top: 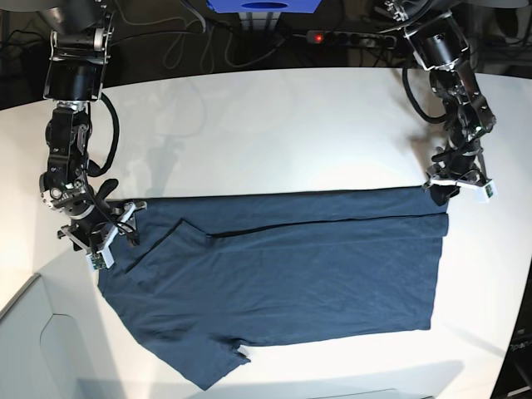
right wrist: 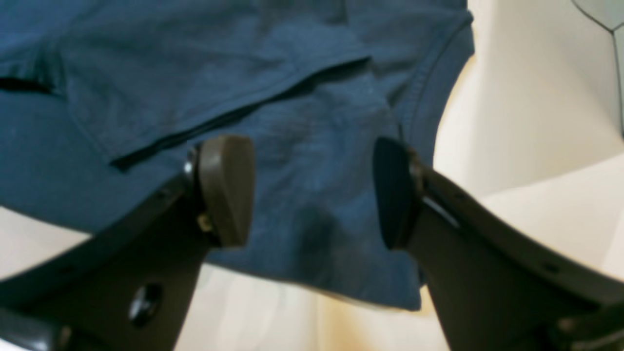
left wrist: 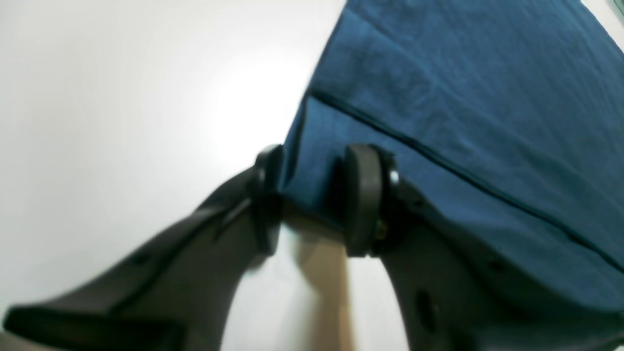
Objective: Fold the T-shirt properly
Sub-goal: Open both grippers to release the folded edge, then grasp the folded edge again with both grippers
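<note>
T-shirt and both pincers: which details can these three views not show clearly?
- T-shirt: neckline label is not visible in any view; folded cloth covers it.
- Left pincer: the left wrist view is blurred, so a firm grip on the corner cannot be confirmed.
- Right pincer: in the base view its tips are too small to judge.

Bright overhead glare, blurred wrist views

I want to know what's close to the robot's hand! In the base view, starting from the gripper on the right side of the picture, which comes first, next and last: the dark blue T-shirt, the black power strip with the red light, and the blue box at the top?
From the left gripper:
1. Dark navy-blue T-shirt, its corner right at the gripper.
2. Black power strip with red light, behind the table, top.
3. Blue box, top edge, farther left.
</note>
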Controlling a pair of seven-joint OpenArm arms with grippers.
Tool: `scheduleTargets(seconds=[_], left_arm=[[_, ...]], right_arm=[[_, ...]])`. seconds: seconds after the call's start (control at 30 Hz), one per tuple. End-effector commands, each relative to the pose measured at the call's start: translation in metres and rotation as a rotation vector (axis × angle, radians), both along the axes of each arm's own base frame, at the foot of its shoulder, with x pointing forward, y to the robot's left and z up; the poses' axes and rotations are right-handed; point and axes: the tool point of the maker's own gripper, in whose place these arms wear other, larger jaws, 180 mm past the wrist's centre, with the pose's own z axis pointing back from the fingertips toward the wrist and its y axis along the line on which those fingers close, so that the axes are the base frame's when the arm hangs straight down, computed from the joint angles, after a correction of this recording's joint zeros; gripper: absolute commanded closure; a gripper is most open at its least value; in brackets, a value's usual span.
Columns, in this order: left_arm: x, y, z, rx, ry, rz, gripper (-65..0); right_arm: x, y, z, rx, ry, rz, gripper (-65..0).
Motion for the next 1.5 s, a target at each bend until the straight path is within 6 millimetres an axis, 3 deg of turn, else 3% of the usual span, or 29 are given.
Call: scheduleTargets(seconds=[0.0, 0.23, 0.37, 0.67, 1.27, 1.33, 1.47], left_arm=[[0.001, 0.005, 0.003, 0.014, 0.013, 0.000, -16.9], [0.002, 0.008, 0.007, 0.020, 0.003, 0.005, 0.0], [0.001, 0.008, 0.007, 0.018, 0.009, 0.007, 0.0], [-0.008, 0.009, 0.000, 0.020, 0.028, 0.012, 0.0], [-0.014, 0.009, -0.005, 0.020, 0.043, 0.011, 0.0], [-0.014, 0.009, -0.005, 0.020, 0.043, 0.011, 0.0], [-0.019, 0.009, -0.008, 0.020, 0.054, 0.011, 0.0]], right_arm=[[0.012, -0.008, 0.021, -0.016, -0.064, 0.008, -36.0], [0.011, -0.034, 0.027, -0.021, -0.075, -0.054, -36.0], [0.010, -0.046, 0.029, -0.014, -0.082, -0.090, -36.0], [0.000, -0.075, 0.010, -0.038, -0.013, -0.132, -36.0], [-0.032, -0.079, -0.036, -0.023, 0.115, -0.152, -34.6], [-0.033, -0.079, -0.037, -0.023, 0.119, -0.151, -30.2], [-0.034, -0.079, -0.038, -0.023, 0.122, -0.150, -11.7]])
